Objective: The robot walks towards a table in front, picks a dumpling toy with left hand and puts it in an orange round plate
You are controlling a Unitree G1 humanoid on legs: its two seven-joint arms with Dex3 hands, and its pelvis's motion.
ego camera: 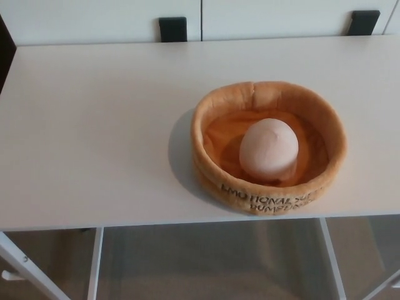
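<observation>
Neither the left nor the right hand is seen in the head view, so nothing can be told of how far either is opened or of what is held or touched.

The dumpling toy (269,150), pale pink and egg-shaped, is seen resting inside the orange round plate (212,115), a soft plush dish with a raised padded rim. The toy is settled on the orange lining at the middle, slightly toward the near wall, and its top is seen about level with the rim. Dark lettering is stitched along the near outer wall of the plate; only part of it can be read.

The plate is placed on the white table (94,125), right of the middle and close to the near edge, with a narrow strip of bare surface left in front of it. To the left of the plate a broad stretch of tabletop is left free up to the left edge, and more open surface is seen behind it toward the far edge. White table legs (94,262) are seen below the near edge.

Beyond the far edge, white cabinet fronts (94,19) are seen, with two dark handles (172,29) fixed to them, well apart from the plate.
</observation>
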